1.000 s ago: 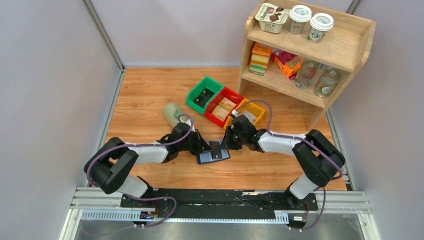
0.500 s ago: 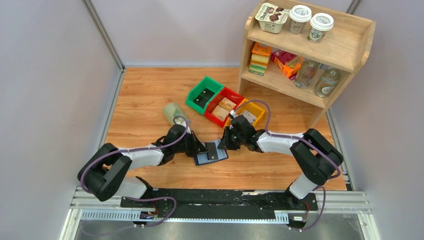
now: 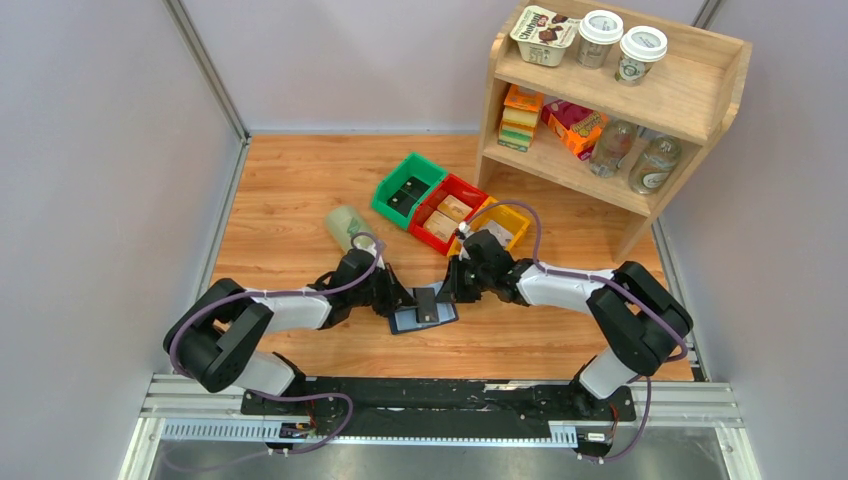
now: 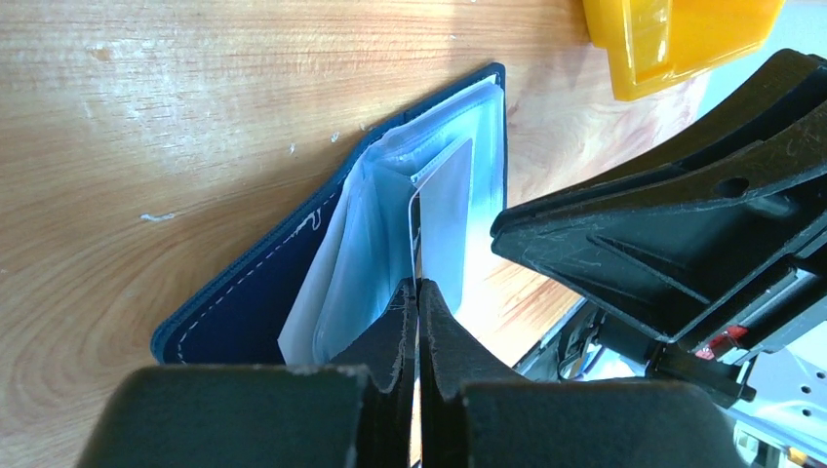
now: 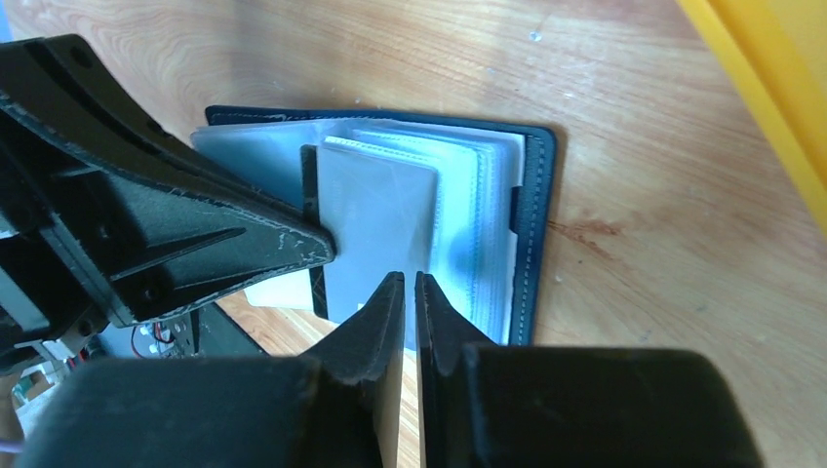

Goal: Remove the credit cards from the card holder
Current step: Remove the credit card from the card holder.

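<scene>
Card holder [image 3: 415,322] lies open on the bench [image 3: 290,190], near-centre, between your claws. Left claw [image 4: 417,292] clenched on the edge of a credit card [image 4: 447,229] raised from the sleeves. Right claw [image 5: 411,285] nearly closed at the card's edge; can't tell if it grips. Shelf [image 3: 700,95] labels too small to read. Yellow bin [image 4: 683,39] just far-right; bare bench nearer.
</scene>
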Robot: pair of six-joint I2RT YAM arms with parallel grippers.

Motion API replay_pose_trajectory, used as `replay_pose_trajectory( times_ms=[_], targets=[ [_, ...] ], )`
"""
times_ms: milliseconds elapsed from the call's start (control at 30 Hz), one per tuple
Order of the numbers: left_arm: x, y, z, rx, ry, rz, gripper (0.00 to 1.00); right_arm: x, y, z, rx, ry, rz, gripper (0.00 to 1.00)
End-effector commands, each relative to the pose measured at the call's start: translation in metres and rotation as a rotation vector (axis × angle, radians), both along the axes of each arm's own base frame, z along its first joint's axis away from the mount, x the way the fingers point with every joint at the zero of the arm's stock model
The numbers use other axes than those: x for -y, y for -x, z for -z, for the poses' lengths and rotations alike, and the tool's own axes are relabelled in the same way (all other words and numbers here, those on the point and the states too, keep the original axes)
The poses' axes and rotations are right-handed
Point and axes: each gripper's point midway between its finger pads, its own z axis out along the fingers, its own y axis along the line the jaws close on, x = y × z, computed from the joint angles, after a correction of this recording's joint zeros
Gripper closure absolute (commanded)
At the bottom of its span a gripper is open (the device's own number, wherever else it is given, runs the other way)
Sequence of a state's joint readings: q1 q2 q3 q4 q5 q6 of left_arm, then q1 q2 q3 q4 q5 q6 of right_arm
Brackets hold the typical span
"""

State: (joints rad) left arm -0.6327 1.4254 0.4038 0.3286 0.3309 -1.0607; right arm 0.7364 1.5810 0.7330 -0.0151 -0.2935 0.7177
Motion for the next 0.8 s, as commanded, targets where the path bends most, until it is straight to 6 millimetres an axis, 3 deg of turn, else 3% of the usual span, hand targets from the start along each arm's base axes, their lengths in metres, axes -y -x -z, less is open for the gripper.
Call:
replay_pose_trajectory(
  times_ms=[0,133,433,767],
  targets=[
    [0.002,-0.007,-0.001,0.020,-0.010,0.009,1.00,-0.011,0.002,-0.008,0.009,-0.064,-0.040,0.92],
    [0.002,-0.006,0.000,0.017,-0.011,0.008,1.00,-0.003,0.009,0.010,-0.036,-0.030,-0.023,1.00],
    [-0.001,-0.005,0.002,0.005,-0.015,-0.012,1.00,0.039,0.029,0.062,-0.157,0.143,0.061,1.00],
    [-0.011,-0.001,0.008,-0.019,-0.013,-0.053,0.99,0.060,0.041,0.086,-0.219,0.268,0.071,1.00]
  ],
)
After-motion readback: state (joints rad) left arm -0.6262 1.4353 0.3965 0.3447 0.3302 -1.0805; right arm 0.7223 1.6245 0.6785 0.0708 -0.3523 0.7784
